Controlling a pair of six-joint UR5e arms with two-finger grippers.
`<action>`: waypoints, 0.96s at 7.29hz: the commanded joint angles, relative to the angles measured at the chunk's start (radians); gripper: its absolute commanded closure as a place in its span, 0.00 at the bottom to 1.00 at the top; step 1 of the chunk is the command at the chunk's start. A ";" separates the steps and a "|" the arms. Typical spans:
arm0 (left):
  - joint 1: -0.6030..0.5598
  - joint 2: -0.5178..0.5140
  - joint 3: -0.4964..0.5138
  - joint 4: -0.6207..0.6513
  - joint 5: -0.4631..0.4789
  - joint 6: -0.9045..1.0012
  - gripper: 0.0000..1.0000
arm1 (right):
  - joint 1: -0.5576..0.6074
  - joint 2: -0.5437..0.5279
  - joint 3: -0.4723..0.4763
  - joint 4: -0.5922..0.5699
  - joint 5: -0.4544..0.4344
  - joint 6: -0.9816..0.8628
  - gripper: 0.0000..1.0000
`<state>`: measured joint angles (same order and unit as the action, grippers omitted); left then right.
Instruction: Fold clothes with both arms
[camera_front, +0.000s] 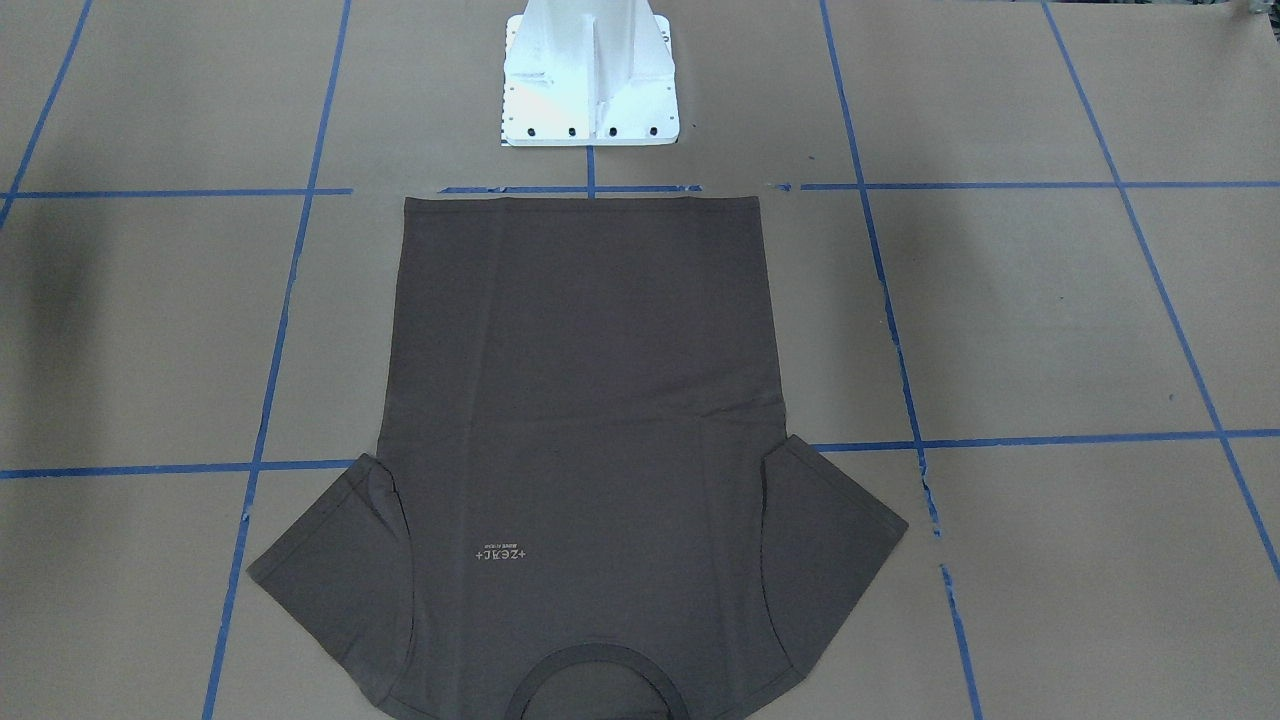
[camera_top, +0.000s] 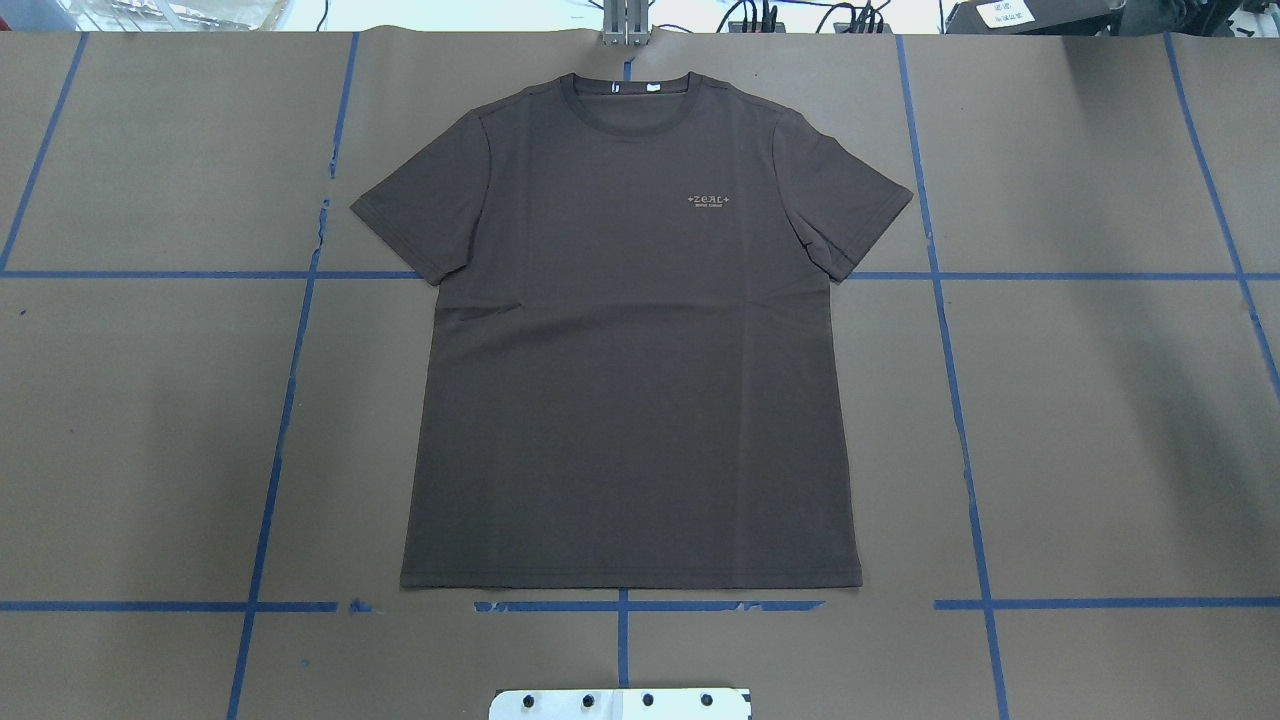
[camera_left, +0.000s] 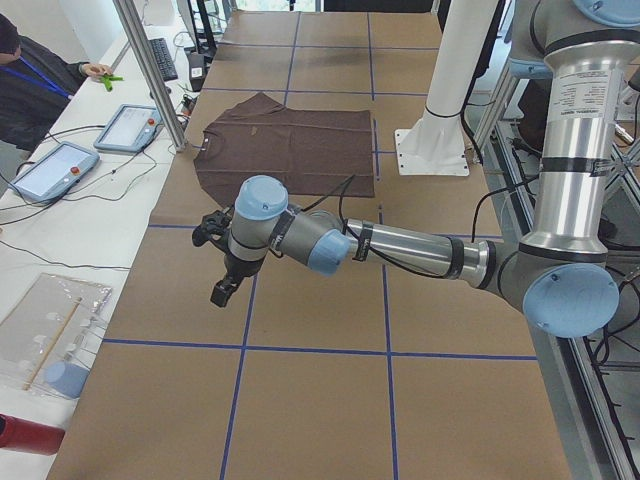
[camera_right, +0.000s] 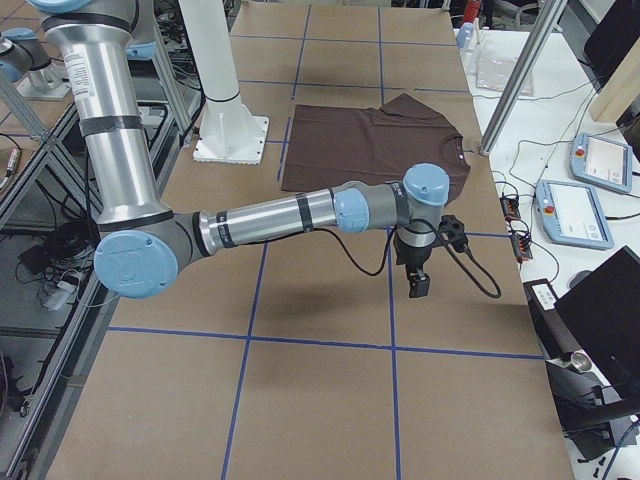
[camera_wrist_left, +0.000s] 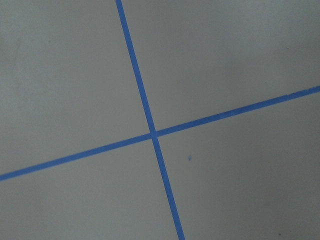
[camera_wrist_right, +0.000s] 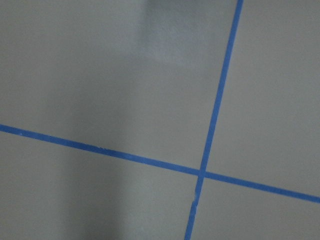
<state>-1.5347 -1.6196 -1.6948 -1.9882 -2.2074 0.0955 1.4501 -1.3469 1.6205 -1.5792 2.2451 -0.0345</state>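
Looking at square one here: not one fold made in the T-shirt (camera_top: 630, 350), spread flat, fully open and logo up on the surface (camera_top: 1100, 420), lying between the left pincer (camera_left: 222, 292) and the right pincer (camera_right: 418, 284) and well apart from each. Whether either pincer is open or shut, I cannot tell. Leaves every fold to do, by the look of it.

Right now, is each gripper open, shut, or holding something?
Left gripper: cannot tell open or shut; hovers apart from the T-shirt.
Right gripper: cannot tell either; also apart from it.
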 joint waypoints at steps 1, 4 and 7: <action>0.001 -0.017 0.009 -0.181 0.051 0.000 0.00 | -0.011 0.031 -0.052 0.175 -0.006 0.062 0.00; 0.001 -0.017 0.003 -0.184 0.051 0.000 0.00 | -0.152 0.104 -0.140 0.454 0.021 0.482 0.00; 0.001 -0.017 0.001 -0.184 0.051 0.000 0.00 | -0.350 0.263 -0.331 0.723 -0.128 0.902 0.03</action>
<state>-1.5340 -1.6374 -1.6925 -2.1720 -2.1568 0.0951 1.1696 -1.1449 1.3641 -0.9519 2.1753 0.7217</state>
